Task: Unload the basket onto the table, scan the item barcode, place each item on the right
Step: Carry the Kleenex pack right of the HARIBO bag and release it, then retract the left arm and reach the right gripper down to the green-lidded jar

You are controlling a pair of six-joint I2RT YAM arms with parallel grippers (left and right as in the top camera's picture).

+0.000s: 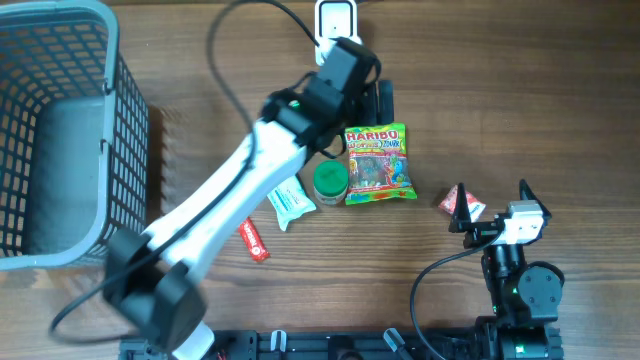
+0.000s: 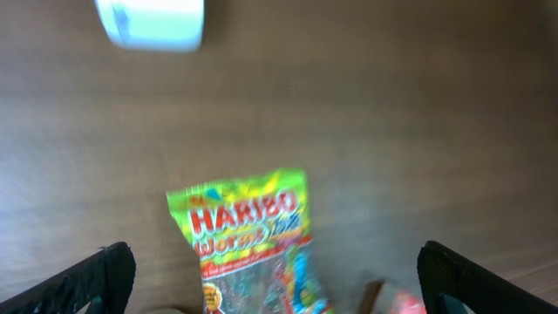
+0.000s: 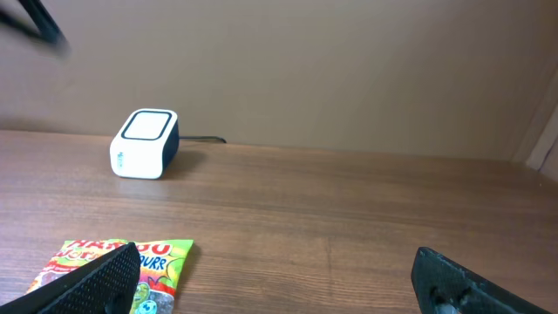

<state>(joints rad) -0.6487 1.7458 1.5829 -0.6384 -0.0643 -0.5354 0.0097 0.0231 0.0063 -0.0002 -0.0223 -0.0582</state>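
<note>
The item, a Haribo gummy bag (image 1: pixel 378 163), lies flat on the wooden table, print side up, with no barcode showing. The white scanner (image 1: pixel 335 18) stands at the far edge. My left gripper (image 1: pixel 372 100) hovers between the scanner and the bag's top edge, open and holding nothing. In the blurred left wrist view the bag (image 2: pixel 248 244) lies between and below the spread fingertips (image 2: pixel 96 279), with the scanner (image 2: pixel 150 22) at top left. My right gripper (image 1: pixel 493 202) is open and empty near the front right. Its view shows the scanner (image 3: pixel 145 143) and the bag's corner (image 3: pixel 161 262).
A grey mesh basket (image 1: pixel 110 60) fills the left side. A green-lidded tub (image 1: pixel 330 180), a white packet (image 1: pixel 291 203) and a small red bar (image 1: pixel 254 240) lie left of the bag. A red and white packet (image 1: pixel 475 210) sits beside the right gripper's fingers.
</note>
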